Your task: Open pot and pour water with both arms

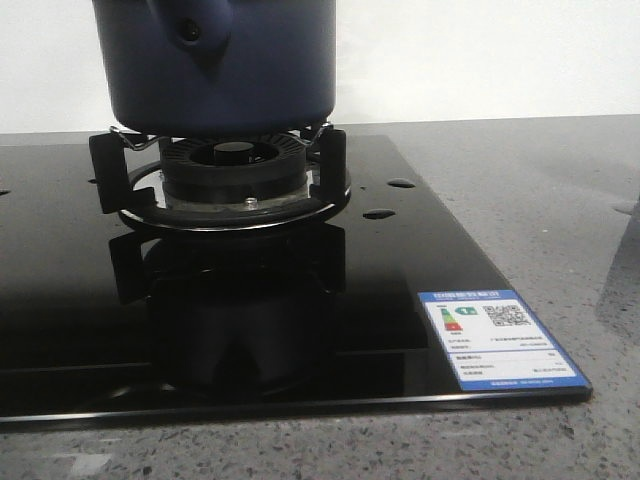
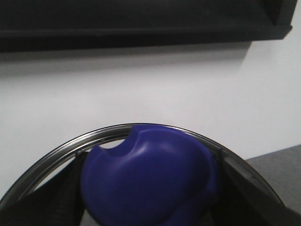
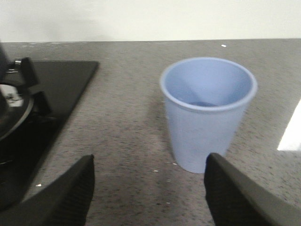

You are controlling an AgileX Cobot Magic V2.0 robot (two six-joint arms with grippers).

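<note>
The dark navy pot (image 1: 215,60) stands on the gas burner (image 1: 235,170) at the back left of the front view. Its top is cut off by the frame, and a blue handle mount (image 1: 190,32) with a dark hole faces me. In the left wrist view my left gripper (image 2: 150,195) is shut on the blue knob (image 2: 150,165) of a lid with a steel rim (image 2: 56,150). White wall shows behind the lid. My right gripper (image 3: 150,162) is open and empty, low over the counter. A pale blue cup (image 3: 207,113) stands just ahead, near one finger. Neither gripper shows in the front view.
The black glass hob (image 1: 300,320) carries an energy label (image 1: 500,340) at its front right corner. Grey speckled counter (image 1: 560,220) lies to its right. The hob edge and a pan support (image 3: 23,75) show in the right wrist view. A dark shelf (image 2: 141,19) hangs above the lid.
</note>
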